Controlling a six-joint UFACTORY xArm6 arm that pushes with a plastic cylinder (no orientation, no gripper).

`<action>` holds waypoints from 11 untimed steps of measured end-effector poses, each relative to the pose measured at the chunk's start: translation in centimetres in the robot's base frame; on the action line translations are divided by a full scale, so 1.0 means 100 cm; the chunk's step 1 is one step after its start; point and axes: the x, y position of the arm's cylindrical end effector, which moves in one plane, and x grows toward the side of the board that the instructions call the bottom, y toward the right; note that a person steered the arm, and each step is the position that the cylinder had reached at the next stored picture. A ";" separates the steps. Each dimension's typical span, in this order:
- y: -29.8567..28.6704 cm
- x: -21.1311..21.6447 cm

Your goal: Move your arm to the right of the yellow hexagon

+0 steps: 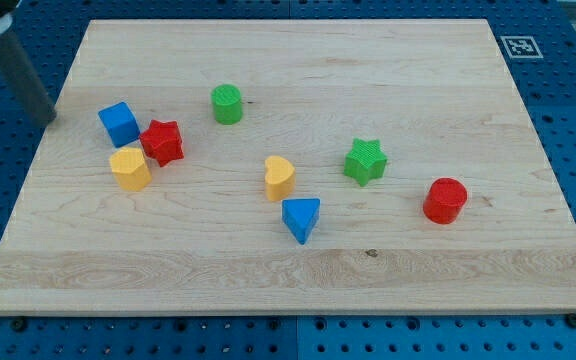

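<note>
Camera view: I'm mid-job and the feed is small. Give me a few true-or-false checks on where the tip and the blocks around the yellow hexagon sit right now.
1. My tip is left of the blue cube. True.
2. My tip is already to the right of the yellow hexagon. False: it is up and to the view's left of it.
3. The red star sits up and to the right of the yellow hexagon. True.
4. The green cylinder touches the red star. False: bare board separates them.
5. The blue triangle lies just below the yellow heart. True.
</note>
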 end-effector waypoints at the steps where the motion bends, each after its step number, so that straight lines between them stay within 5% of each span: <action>1: 0.002 0.033; 3: 0.011 0.114; 4: 0.042 0.122; 7: 0.162 0.127; 11: 0.237 0.088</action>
